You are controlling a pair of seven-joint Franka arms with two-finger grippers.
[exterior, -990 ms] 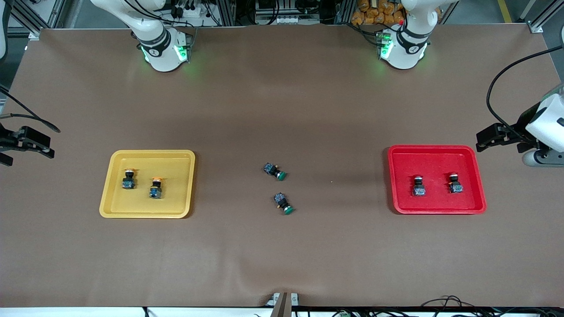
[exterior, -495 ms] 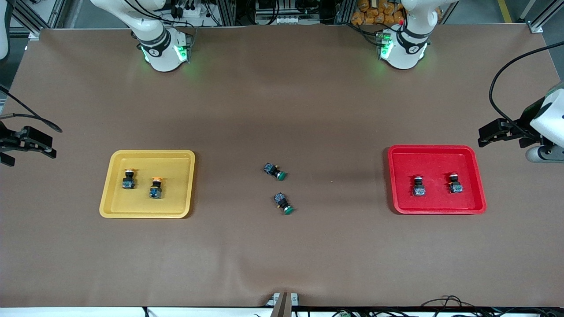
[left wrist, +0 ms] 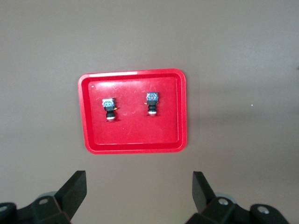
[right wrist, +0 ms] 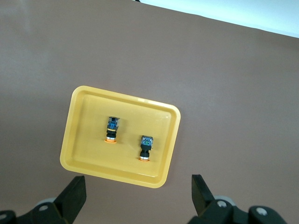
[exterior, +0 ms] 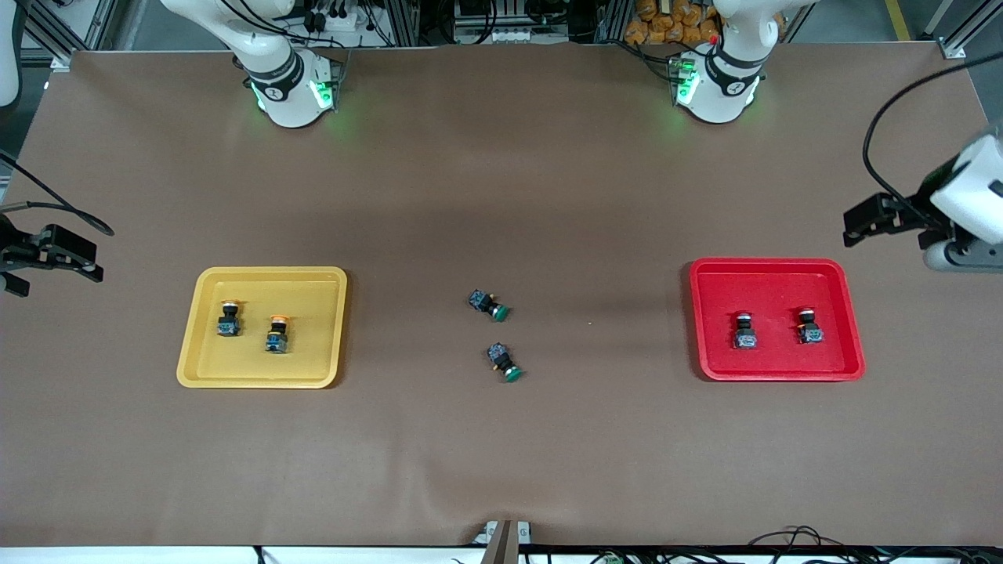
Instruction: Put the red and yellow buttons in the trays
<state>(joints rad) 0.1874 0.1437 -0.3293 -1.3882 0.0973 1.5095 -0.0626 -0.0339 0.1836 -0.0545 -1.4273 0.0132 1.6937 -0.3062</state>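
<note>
The yellow tray (exterior: 313,348) lies toward the right arm's end of the table with two yellow buttons (exterior: 229,319) (exterior: 277,333) in it. The red tray (exterior: 776,291) lies toward the left arm's end with two red buttons (exterior: 744,331) (exterior: 810,327) in it. My left gripper (exterior: 852,225) is open and empty, up beside the red tray. The left wrist view shows that tray (left wrist: 133,135) and its buttons (left wrist: 109,108) (left wrist: 152,103). My right gripper (exterior: 92,265) is open and empty, up beside the yellow tray. The right wrist view shows that tray (right wrist: 86,140) and its buttons (right wrist: 112,129) (right wrist: 145,148).
Two green-capped switches (exterior: 489,305) (exterior: 503,362) lie on their sides on the brown table mat between the trays. Both arm bases stand at the table edge farthest from the front camera.
My left gripper has drawn away from the red tray toward the robots' side of the table. My right gripper has barely shifted. The buttons and trays have not moved.
</note>
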